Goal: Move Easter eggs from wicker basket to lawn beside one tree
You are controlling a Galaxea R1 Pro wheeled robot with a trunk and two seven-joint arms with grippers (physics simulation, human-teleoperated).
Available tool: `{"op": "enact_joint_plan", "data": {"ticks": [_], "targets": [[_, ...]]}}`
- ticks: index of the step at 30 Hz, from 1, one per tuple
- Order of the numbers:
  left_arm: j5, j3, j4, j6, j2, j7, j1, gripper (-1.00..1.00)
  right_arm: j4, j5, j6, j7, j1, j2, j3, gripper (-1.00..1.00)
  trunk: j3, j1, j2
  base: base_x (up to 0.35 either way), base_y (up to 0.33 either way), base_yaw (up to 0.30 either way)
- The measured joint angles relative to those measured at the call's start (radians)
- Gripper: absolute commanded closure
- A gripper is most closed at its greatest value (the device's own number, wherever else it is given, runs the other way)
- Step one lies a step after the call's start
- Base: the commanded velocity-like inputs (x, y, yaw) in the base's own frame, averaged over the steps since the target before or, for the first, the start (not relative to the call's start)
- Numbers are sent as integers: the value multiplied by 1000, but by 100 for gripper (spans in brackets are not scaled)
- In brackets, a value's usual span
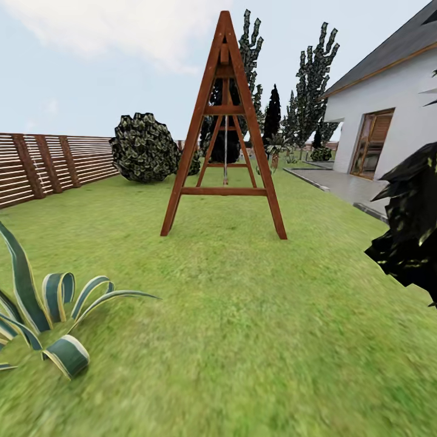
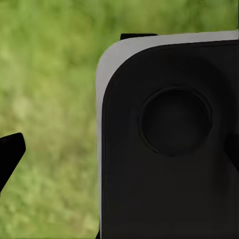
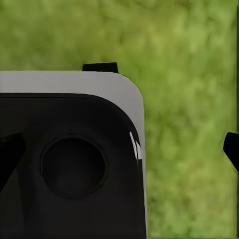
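Note:
The lawn [image 1: 243, 315] spreads wide and green ahead of me in the head view. Two trees with jagged dark green crowns stand far back, one [image 1: 312, 79] near the house and another [image 1: 250, 45] behind the swing frame. The three Easter eggs and the wicker basket are out of view. My left gripper [image 2: 119, 154] hangs over grass, one black fingertip [image 2: 11, 152] at the picture's edge, jaws wide apart, nothing between them. My right gripper [image 3: 124, 154] also stands open over grass, a fingertip [image 3: 232, 149] at the edge.
A tall wooden A-frame swing [image 1: 224, 139] stands mid-lawn. The slatted brown fence [image 1: 54, 161] runs along the left, with a round bush [image 1: 144, 147] at its end. A striped agave [image 1: 42, 315] is near left, dark foliage [image 1: 409, 230] near right, and a white house [image 1: 388, 115] with a paved path at the right.

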Motion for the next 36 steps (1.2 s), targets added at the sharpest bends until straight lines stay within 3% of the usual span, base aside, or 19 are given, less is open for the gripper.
{"op": "enact_joint_plan", "data": {"ticks": [36], "targets": [[0,1,0,0,1,0,0,-100,0,1,0,0,0,0,0,-100,0,0,0,319,-79,0]]}}
